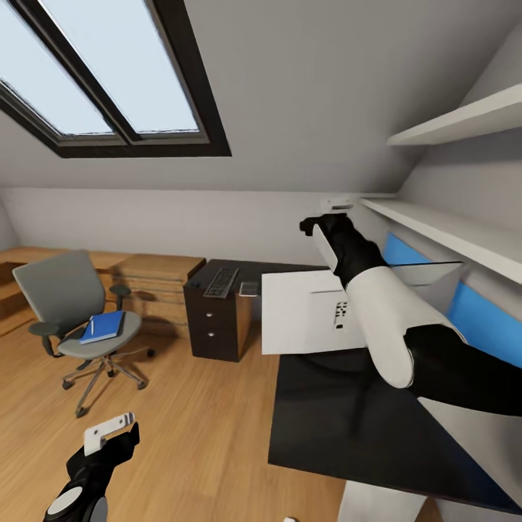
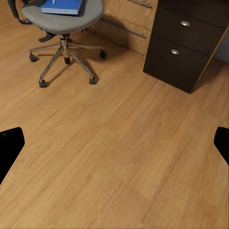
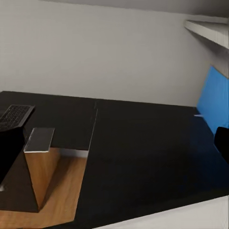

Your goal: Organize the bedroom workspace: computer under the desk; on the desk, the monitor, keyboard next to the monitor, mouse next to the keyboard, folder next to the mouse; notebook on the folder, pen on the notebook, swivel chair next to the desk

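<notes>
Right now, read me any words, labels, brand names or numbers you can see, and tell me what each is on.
No text is readable.
Monitor: dark marks on its pale back, too small to read.
Keyboard: key legends too blurred to read.
Blue folder on the swivel chair: no lettering visible.

Desk (image 1: 341, 428): glossy black top, blue back panel (image 1: 478, 319) along the wall side.
Drawer unit (image 1: 217, 322): black-brown front, round silver knobs (image 2: 185, 23).
Monitor (image 1: 304, 312): pale grey-white back facing the head camera, small block of dark marks near one edge.
Keyboard (image 1: 221, 283): grey frame, dark keys.
Swivel chair (image 1: 76, 304): grey padding, black armrests, chrome base.
Folder (image 1: 103, 327): bright blue, lying on the grey seat.
Floor (image 2: 114, 157): warm honey wood planks, fine grain streaks.
Dresser (image 1: 156, 283): light wood.
Walls and sloped ceiling: flat grey; shelves (image 1: 449, 232) white.
Skylight (image 1: 94, 72): dark frame, pale blue-white panes.
Right arm (image 1: 391, 319): white shell, black joints.
</notes>
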Robot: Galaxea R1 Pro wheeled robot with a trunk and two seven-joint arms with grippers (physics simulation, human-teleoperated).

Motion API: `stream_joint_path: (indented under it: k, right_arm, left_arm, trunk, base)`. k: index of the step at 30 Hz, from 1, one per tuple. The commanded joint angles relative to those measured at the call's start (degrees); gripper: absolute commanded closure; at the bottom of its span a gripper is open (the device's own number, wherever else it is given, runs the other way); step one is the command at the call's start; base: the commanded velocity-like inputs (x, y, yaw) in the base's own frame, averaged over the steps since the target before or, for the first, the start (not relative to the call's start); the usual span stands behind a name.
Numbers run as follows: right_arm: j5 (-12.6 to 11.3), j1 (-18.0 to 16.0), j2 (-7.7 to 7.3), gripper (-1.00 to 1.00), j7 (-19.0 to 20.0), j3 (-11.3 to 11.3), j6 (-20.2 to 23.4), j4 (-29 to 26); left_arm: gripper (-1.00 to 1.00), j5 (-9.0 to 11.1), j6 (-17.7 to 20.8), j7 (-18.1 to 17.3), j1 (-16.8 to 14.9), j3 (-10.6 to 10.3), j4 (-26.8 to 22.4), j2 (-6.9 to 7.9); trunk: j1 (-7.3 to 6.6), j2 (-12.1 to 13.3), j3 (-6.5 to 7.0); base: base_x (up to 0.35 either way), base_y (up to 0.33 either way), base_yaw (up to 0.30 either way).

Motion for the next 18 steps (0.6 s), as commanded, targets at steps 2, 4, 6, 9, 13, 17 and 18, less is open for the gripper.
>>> stream_joint_path:
  k: [2, 4, 6, 9, 13, 17, 18]
  right_arm:
    - [-1.5, 0.1, 0.0, -1.0, -0.1, 0.2, 0.4, 0.2]
    - [-2.5, 0.2, 0.0, -1.0, -0.1, 0.2, 0.6, 0.3]
    - [-3.1, 0.3, 0.0, -1.0, -0.2, 0.3, 1.1, 0.3]
    - [-3.5, 0.4, 0.0, -1.0, -0.1, 0.7, 3.4, 0.1]
    - [-3.7, 0.4, 0.0, -1.0, 0.0, 1.1, 6.0, 0.0]
    - [-3.7, 0.4, 0.0, -1.0, 0.7, 1.4, 8.6, 0.0]
    - [-3.7, 0.4, 0.0, -1.0, 1.0, 1.5, 9.0, -0.1]
  left_arm:
    - [-1.0, 0.6, 0.3, 0.4, 0.0, 0.0, 0.0, 0.0]
    - [-1.0, 0.7, 0.3, 0.4, 0.0, 0.0, 0.1, -0.01]
    - [-1.0, 0.7, 0.4, 0.4, 0.0, 0.0, 0.1, -0.03]
    - [-1.0, 0.7, 0.2, 0.2, 0.0, 0.2, 1.3, 0.0]
    - [-1.0, 0.7, 0.0, 0.1, 0.0, 1.4, 3.9, 0.38]
    - [-1.0, 0.6, -0.2, 0.1, 0.0, 3.4, 7.6, 1.02]
    - [-1.0, 0.6, -0.2, 0.1, 0.0, 3.8, 8.4, 1.2]
  trunk:
    - [0.05, -0.1, -0.08]
    - [0.05, -0.1, -0.08]
    - [0.05, -0.1, -0.08]
    - [0.05, -0.1, -0.08]
    - [0.05, -0.1, -0.08]
    - [0.05, -0.1, -0.08]
    - [0.05, -0.1, -0.08]
  base:
    - [0.329, 0.04, 0.0]
    - [0.329, 0.021, 0.0]
    - [0.329, 0.011, 0.0]
    - [0.33, 0.01, 0.0]
    - [0.328, 0.074, 0.0]
    - [0.226, 0.07, 0.0]
    - [0.116, 0.035, 0.0]
